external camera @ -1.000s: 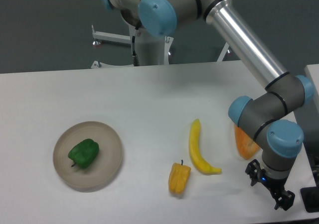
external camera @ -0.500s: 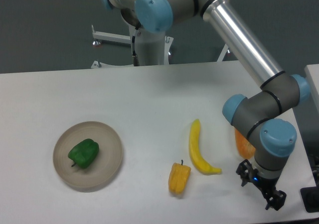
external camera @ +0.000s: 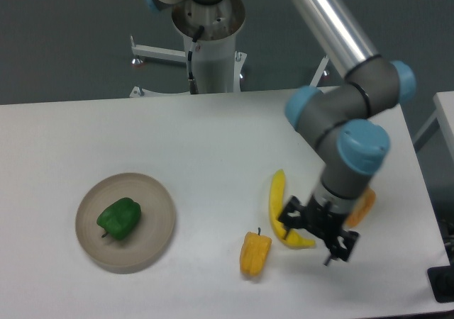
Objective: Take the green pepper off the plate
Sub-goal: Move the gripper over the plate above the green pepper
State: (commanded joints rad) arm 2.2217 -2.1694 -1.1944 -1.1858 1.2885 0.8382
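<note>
Pepper (external camera: 119,218) sits untouched on the plate (external camera: 157,204) near the counter's left edge, toward the front, so from where I stand nothing of the pickup looks done. The gripper (external camera: 318,232) hangs well apart from it, over the counter's right front part, just above 1 long yellow banana (external camera: 277,202), with a small yellow-orange pepper (external camera: 255,253) near. Its fingers look spread and hold nothing. The reach, the descent, the grasp and the lift are all left. No brand, label or writing can be read anywhere.
</note>
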